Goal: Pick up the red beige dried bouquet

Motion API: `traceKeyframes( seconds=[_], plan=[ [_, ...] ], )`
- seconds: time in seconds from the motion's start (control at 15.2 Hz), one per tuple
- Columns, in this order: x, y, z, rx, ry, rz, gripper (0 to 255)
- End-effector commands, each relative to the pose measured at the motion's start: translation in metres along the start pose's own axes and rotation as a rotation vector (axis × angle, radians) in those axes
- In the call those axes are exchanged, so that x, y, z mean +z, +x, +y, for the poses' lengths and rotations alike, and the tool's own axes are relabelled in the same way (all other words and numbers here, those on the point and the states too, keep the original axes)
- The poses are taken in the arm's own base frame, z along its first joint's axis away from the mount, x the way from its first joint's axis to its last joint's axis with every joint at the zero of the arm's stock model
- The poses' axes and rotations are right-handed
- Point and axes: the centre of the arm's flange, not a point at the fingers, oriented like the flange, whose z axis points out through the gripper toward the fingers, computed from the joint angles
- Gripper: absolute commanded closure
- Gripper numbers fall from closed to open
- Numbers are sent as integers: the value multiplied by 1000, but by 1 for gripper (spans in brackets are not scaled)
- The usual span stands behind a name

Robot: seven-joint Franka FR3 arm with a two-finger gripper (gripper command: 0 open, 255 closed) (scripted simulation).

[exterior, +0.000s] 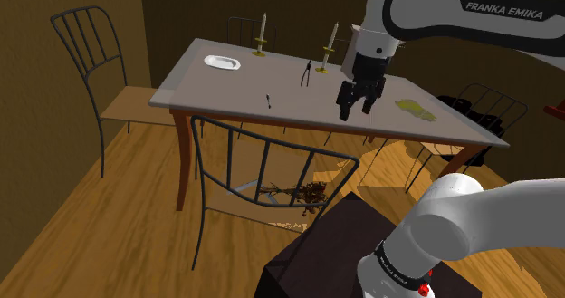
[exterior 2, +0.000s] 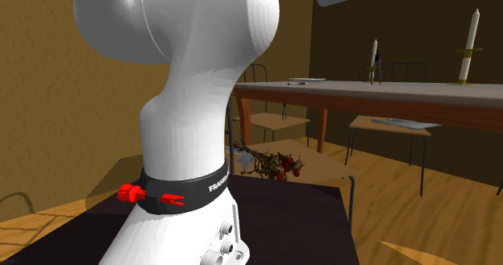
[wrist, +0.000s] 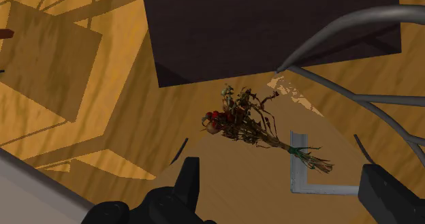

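Hovering with hand (wrist: 280,167) released, well above dried bouquet (wrist: 253,126) on chair seat (wrist: 221,158): likely light, brittle, crumbly at heads, so pinch gently at tied stems (wrist: 297,152).

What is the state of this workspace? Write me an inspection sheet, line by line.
Surface: wood-coloured chair seat beside the dark stand; grey-topped table beyond it.
Job's things: dried bouquet, red and beige heads, lies flat on the seat, stem ends over a grey flat frame.
Clutter: on the table, candles in holders, white dish, dark compass-like tool, yellow-green patch.
Grippers: gripper above the chair, fingers apart, touching nothing.
Cables: nothing seen.
Surroundings: wooden floor, brown walls, more chairs.
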Motion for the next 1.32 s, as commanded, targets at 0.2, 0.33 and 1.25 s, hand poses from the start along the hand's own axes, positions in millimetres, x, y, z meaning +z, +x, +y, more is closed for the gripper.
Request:
traceKeyframes(
  seconds=[0.2, 0.33, 1.25],
  plan=[
    [36, 15, -4, -117, -10, 11, 0],
    [60, 25, -8, -195, -17, 18, 0],
    [225, 88, -48, -741, -65, 67, 0]
  ],
)
